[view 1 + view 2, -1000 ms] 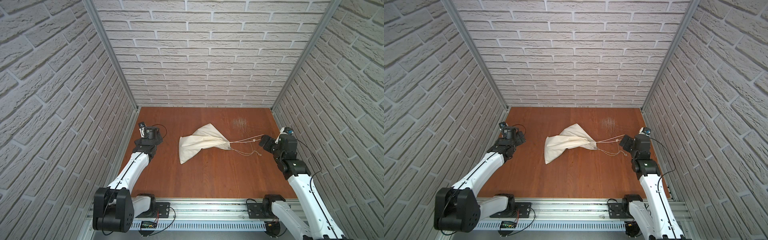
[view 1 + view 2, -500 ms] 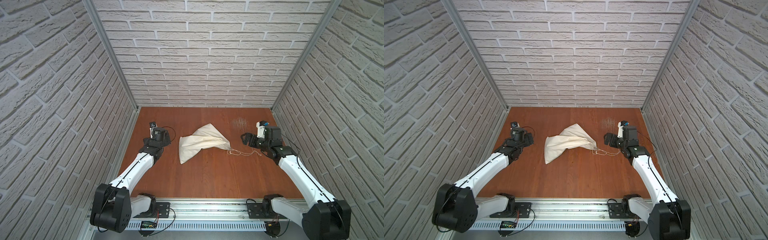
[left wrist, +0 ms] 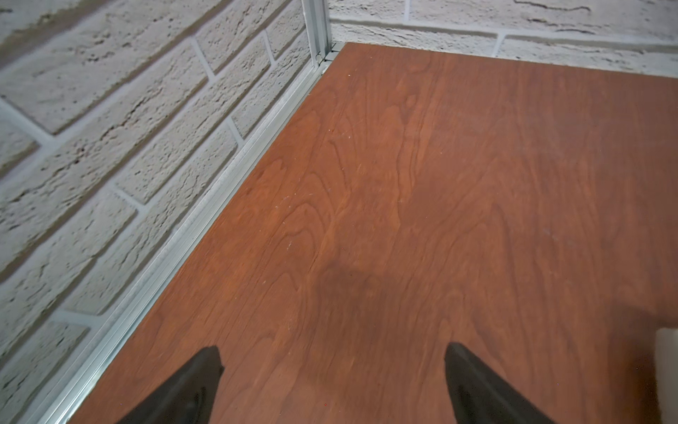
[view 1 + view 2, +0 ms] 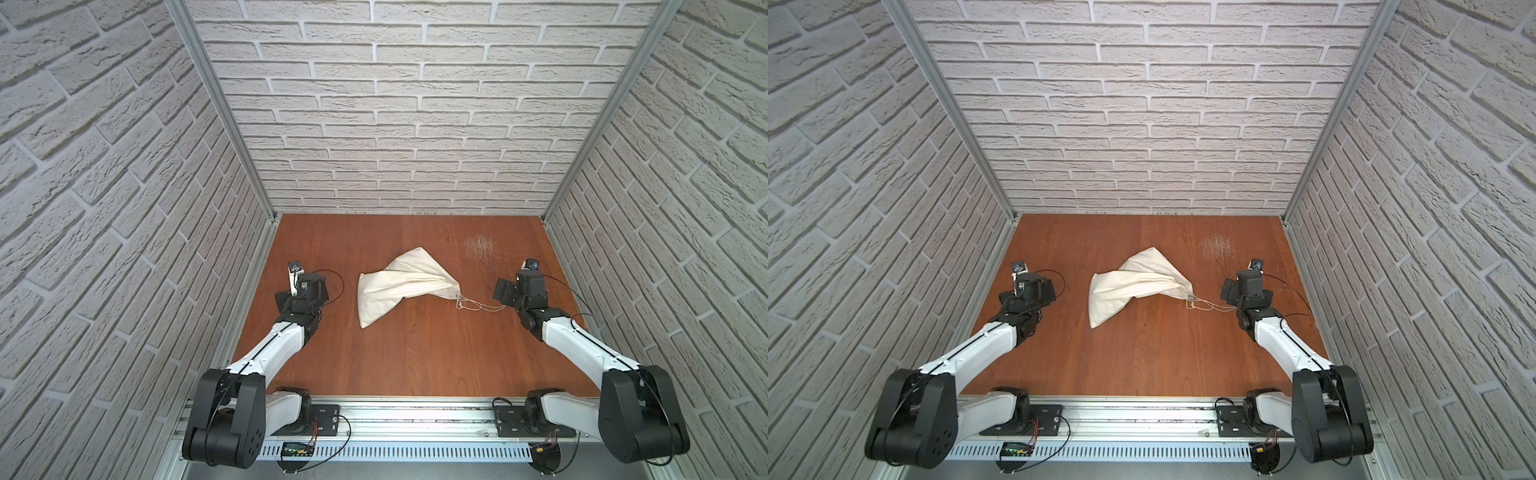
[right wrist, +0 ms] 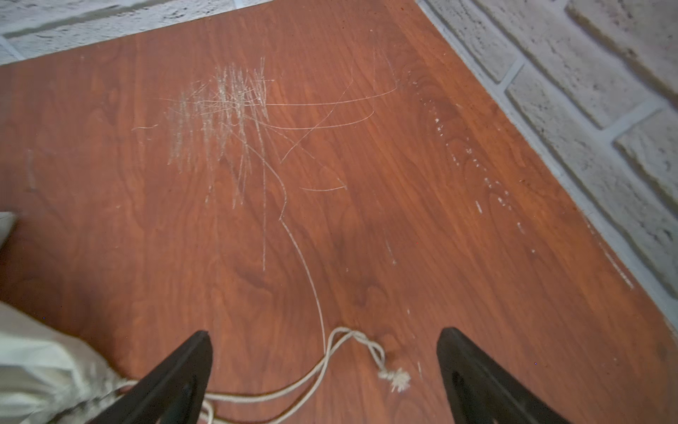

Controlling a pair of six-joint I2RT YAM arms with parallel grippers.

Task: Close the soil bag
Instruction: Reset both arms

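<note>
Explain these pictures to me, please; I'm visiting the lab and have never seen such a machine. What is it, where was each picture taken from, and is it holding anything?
It is a robot with two arms fixed at the front of a wooden table, inside brick-patterned walls. Two pictures look down from overhead; the other two come from a camera on each wrist. On the table lies the soil bag, a cream cloth sack, its drawstring cords trailing toward the right arm. The left gripper is open over bare wood. The right gripper is open too, a knotted cord end lying loose on the table below its jaws. Nothing is held.
</note>
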